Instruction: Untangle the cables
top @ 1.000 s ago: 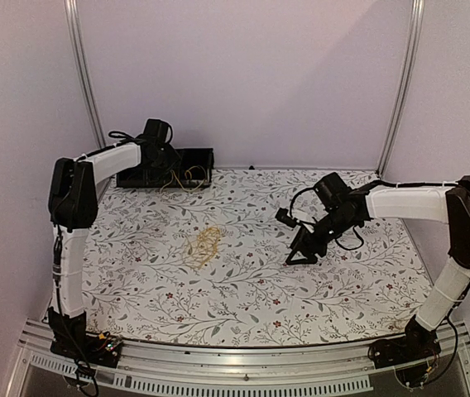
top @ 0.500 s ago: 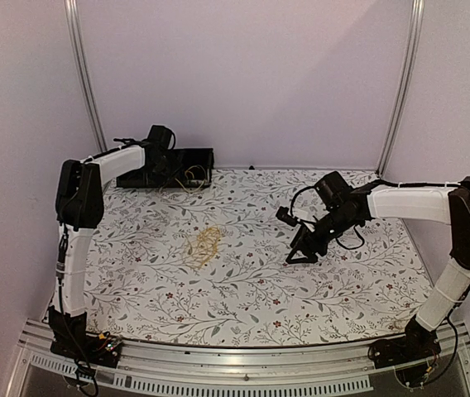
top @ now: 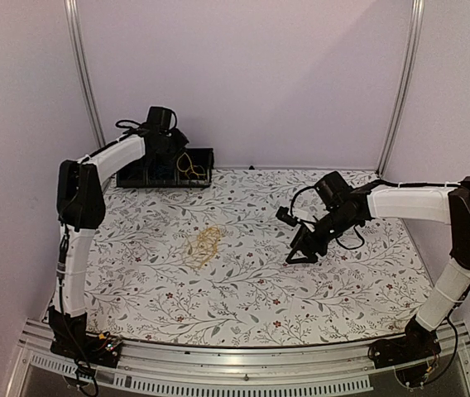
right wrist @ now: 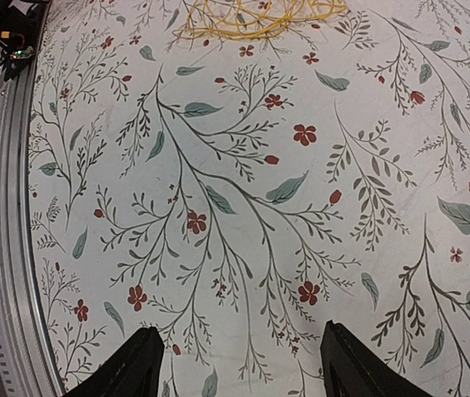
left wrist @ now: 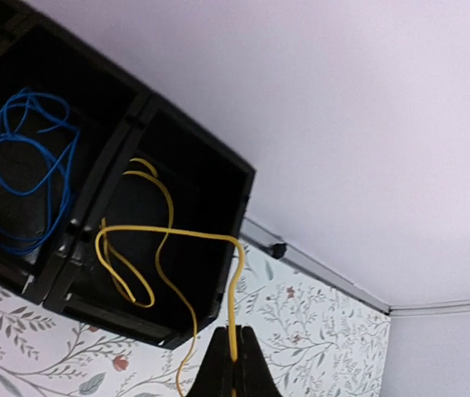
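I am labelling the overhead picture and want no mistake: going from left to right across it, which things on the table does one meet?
Black tray at the back → yellow cable tangle in mid-table → right gripper, standing open just above the table.

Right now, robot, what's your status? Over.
Left jaws shut on yellow wire, dangling into bin. Right jaws open, empty. Yellow tangle on table, blue wire in bin. Nothing seen in the way.
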Available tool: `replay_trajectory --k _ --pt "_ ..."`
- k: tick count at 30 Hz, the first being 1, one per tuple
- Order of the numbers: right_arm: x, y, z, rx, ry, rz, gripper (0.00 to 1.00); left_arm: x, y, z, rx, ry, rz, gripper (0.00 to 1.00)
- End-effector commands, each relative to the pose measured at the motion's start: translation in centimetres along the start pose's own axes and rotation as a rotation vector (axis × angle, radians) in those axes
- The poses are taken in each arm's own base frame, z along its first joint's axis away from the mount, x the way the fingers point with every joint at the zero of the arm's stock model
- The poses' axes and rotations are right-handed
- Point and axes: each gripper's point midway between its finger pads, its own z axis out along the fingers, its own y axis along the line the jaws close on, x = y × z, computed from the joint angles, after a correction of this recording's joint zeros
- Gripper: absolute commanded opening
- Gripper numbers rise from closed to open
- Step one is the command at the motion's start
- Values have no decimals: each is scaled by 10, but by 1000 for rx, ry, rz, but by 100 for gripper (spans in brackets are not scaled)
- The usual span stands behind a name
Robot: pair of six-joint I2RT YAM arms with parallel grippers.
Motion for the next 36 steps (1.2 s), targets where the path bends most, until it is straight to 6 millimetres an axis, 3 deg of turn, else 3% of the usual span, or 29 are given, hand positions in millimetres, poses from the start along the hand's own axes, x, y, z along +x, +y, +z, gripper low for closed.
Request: replay_trajectory --k 1,5,14,20,23,25,28,31,36 --pt "5 0 1 -6 0 3 70 -8 -48 6 177 -25 33 0" --pt "9 2 2 -11 7 7 70 -12 -54 16 222 -44 26 0" --pt "18 3 1 0 37 7 70 -12 -3 67 215 -12 -26 0" --pt "24 5 1 -2 50 13 70 -24 16 80 161 -81 28 0" --pt "24 4 0 3 54 5 70 -30 15 83 148 -130 89 4" --pt "21 3 -1 7 51 -3 70 -31 14 84 146 -146 134 14" --pt "15 1 -2 11 40 -14 70 -31 8 77 136 -158 191 27" --pt "5 -1 -4 14 17 -28 70 -38 -8 55 124 -196 250 36" --pt "-35 -7 -14 14 -66 -84 70 -53 -22 -12 26 -251 320 45"
